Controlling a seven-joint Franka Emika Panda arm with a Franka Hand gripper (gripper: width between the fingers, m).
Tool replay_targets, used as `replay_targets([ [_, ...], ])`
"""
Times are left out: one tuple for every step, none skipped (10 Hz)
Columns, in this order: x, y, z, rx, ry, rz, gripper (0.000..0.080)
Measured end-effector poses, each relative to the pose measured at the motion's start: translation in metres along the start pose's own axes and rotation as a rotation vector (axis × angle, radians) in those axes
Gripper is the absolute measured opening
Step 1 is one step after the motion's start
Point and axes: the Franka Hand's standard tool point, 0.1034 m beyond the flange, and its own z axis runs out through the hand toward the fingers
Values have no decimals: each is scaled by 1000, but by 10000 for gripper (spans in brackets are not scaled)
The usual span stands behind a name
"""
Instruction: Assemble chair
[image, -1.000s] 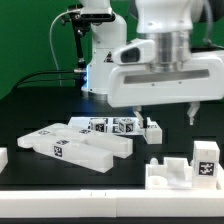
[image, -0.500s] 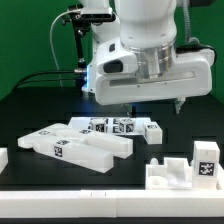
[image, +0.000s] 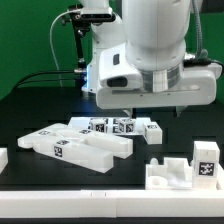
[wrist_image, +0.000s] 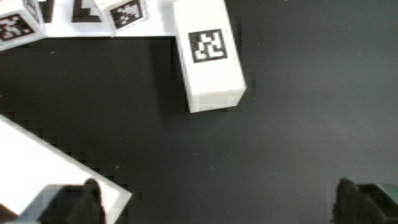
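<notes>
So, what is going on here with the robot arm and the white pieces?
The robot arm's two-finger gripper hangs open and empty above the black table. The loose white plastic chair parts, marked with black-and-white tags, lie in a group on the table. A separate white notched block stands nearer the camera, toward the exterior view's right. Nothing is being carried at this moment.

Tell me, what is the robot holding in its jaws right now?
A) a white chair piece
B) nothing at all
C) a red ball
B: in the wrist view the jaws stand wide apart with only the bare black table between them, and the nearest white piece lies clear of them on the table.
</notes>
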Motion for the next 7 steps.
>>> replay_targets([
  [-2,0,12,-25,-86,-2,649],
  [-4,-5,17,-48,-137,-15,649],
  [1,-5,14,-43,-113,-14,649],
  [1,-3,12,-40,-109,-12,649],
  [2,-5,15,-41,-106,-23,649],
  [5,-14,23,-43,-86,-76,649],
  [4,-22,31,-44,-81,-91,649],
])
